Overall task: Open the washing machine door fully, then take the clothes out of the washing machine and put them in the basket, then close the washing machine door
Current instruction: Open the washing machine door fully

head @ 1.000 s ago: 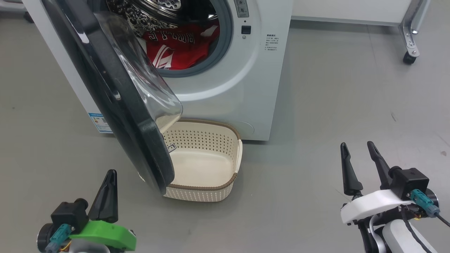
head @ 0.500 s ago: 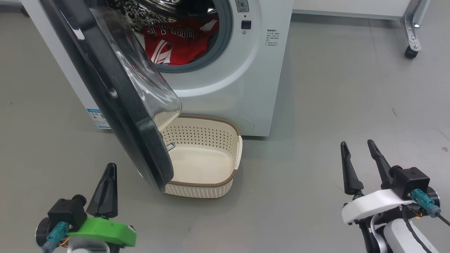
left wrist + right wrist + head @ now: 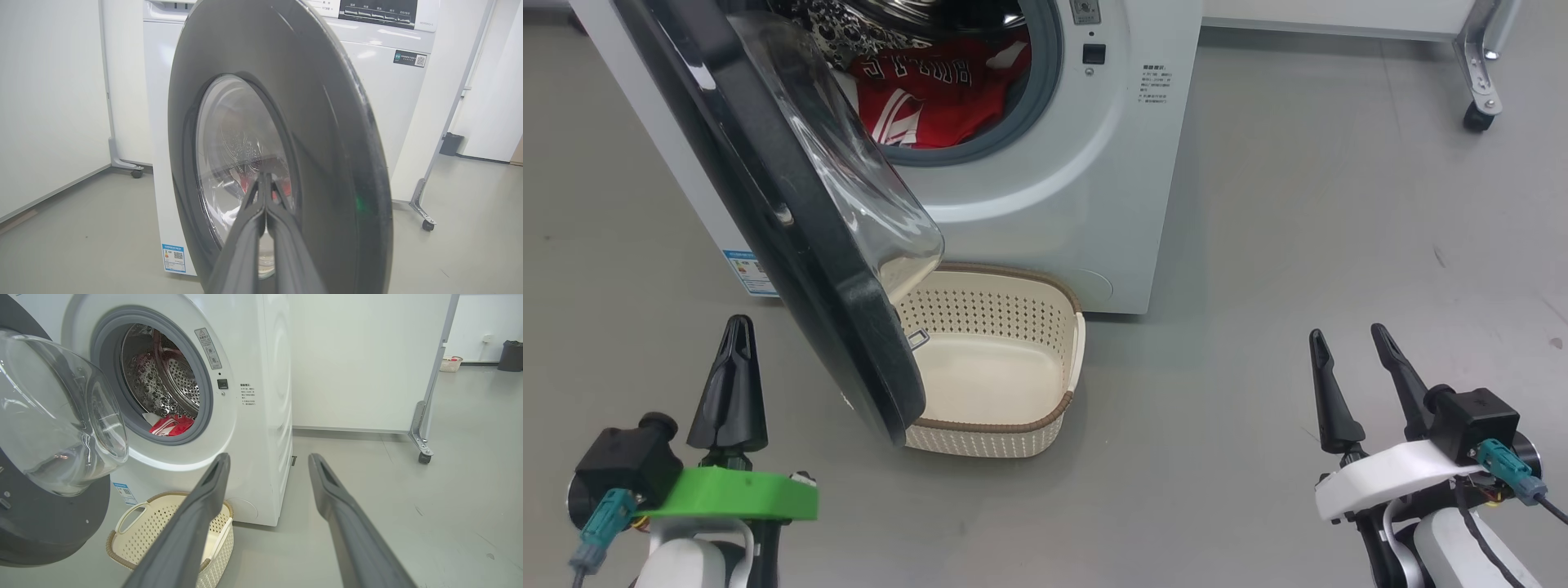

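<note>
Door [image 3: 792, 220]: partly open, upper left of the frame, glass bowl sticking out over the basket's left end.
Left gripper [image 3: 737, 327]: lower left, held low, fingers pointing up, pressed together with nothing between them, near the door's black rim.
Right gripper [image 3: 1346, 335]: lower right, fingers pointing up, spread apart, holding nothing.
Clothes [image 3: 931, 98]: red, inside the washing machine [image 3: 1054, 204], top middle.
Basket [image 3: 1013, 429]: on the floor, just in front of the machine.
</note>
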